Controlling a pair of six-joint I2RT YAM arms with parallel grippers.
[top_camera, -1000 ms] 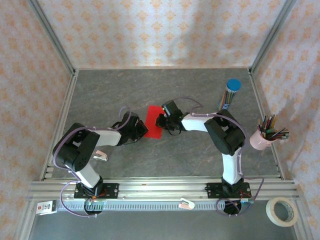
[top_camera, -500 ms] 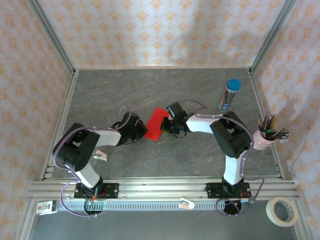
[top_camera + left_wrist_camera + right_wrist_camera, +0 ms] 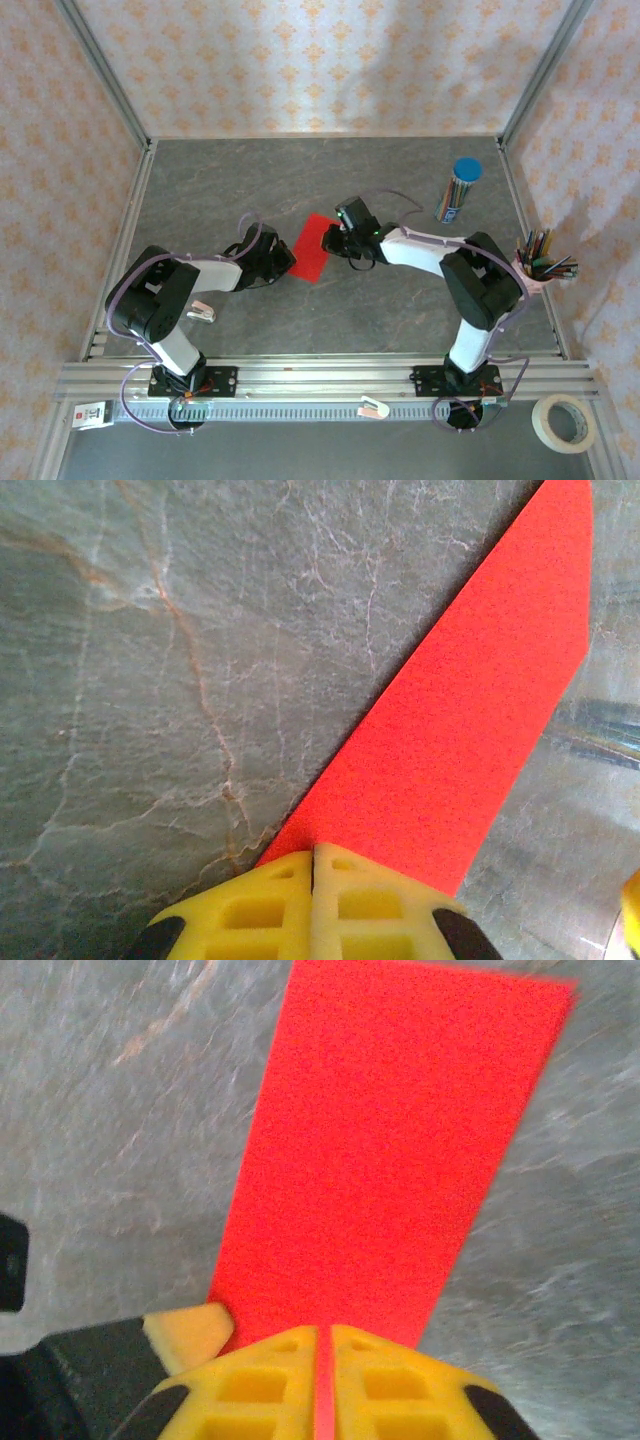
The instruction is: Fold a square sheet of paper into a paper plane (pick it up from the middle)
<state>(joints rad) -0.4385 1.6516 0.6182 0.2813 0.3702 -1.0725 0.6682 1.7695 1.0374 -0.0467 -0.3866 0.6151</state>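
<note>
The red sheet of paper [image 3: 312, 248] is near the middle of the table [image 3: 250, 180], spanning the gap between the two grippers. The left gripper [image 3: 285, 262] is clamped on its near-left end, fingers pressed together over the edge [image 3: 312, 865]. The right gripper [image 3: 331, 240] is raised over its opposite, right-hand part, a thin red line showing between the closed fingers [image 3: 323, 1345]. A blue-capped tube of coloured pencils [image 3: 457, 190] stands well apart toward the far right corner.

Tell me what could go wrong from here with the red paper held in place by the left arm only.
1. The thin bright red paper sheet is held in place by the left jaws only; if they drag it, it could tear.
2. The left grip takes only a narrow strip of edge, so the sheet may slip free mid-fold.
</note>
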